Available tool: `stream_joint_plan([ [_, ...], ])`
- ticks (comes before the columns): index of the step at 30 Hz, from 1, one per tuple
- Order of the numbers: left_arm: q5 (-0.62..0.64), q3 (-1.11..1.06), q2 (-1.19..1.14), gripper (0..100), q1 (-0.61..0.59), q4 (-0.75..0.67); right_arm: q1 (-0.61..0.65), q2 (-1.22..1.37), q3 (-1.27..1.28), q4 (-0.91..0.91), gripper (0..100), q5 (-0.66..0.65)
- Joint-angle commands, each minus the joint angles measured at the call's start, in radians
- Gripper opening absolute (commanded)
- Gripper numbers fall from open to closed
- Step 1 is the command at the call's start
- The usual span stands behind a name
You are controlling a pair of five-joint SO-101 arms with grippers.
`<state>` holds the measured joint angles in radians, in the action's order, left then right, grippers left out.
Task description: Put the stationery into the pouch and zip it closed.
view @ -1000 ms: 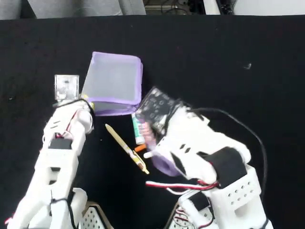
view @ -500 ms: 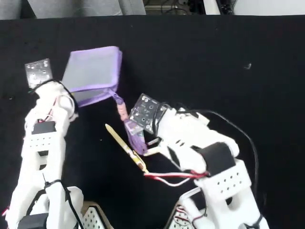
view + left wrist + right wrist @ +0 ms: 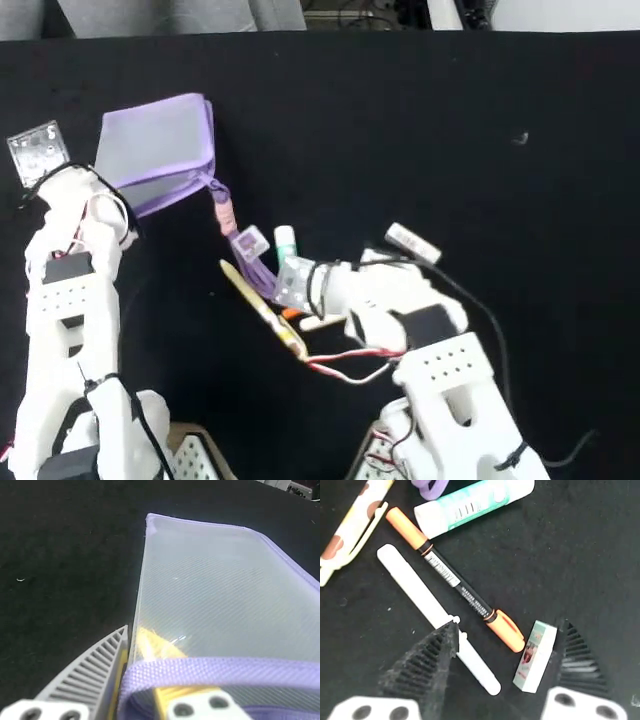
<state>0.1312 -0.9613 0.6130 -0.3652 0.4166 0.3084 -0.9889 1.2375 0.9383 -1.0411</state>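
While its jaws stand spread, the right gripper (image 3: 502,650) hangs low over a white plastic pen (image 3: 432,612), an orange-capped black marker (image 3: 455,582) and a small mint-green eraser box (image 3: 535,656) — none held — with a white-and-teal glue stick (image 3: 470,505) just beyond. Well apart, the left gripper (image 3: 137,680) is clamped on the edge of the translucent, purple-edged zip pouch (image 3: 160,150) — toward the black table's (image 3: 450,120) far left, its purple strap (image 3: 225,215) trailing toward the pens.

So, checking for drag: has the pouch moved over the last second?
Yes. The pouch shifted left in the high view, away from the yellow pen, which stayed put.
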Motion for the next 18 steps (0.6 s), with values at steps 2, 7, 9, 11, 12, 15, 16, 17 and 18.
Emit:
stream_joint_plan([
  [2,0.017,0.065,-0.002,3,-0.015,0.006,-0.015,0.061,-0.012,-0.04,29.6,-0.058],
  [7,0.017,0.062,-0.002,3,-0.015,0.006,-0.015,0.262,-0.065,-0.129,29.6,-0.068],
  [9,0.018,0.061,-0.002,3,-0.015,0.006,-0.015,0.355,-0.104,-0.14,29.6,-0.071],
  [11,0.018,0.061,-0.002,3,-0.015,0.006,-0.015,0.449,-0.153,-0.14,29.6,-0.072],
  [12,0.018,0.061,-0.002,3,-0.015,0.005,-0.015,0.498,-0.182,-0.15,29.6,-0.071],
  [15,0.018,0.061,-0.002,3,-0.015,0.003,-0.02,0.641,-0.257,-0.199,29.6,-0.069],
  [16,0.018,0.059,-0.003,3,-0.015,0.003,-0.02,0.688,-0.277,-0.21,29.6,-0.071],
  [17,0.018,0.059,-0.003,3,-0.015,0.003,-0.02,0.733,-0.297,-0.219,29.6,-0.071],
  [18,0.018,0.059,-0.003,3,-0.015,0.003,-0.02,0.777,-0.317,-0.224,29.6,-0.072],
])
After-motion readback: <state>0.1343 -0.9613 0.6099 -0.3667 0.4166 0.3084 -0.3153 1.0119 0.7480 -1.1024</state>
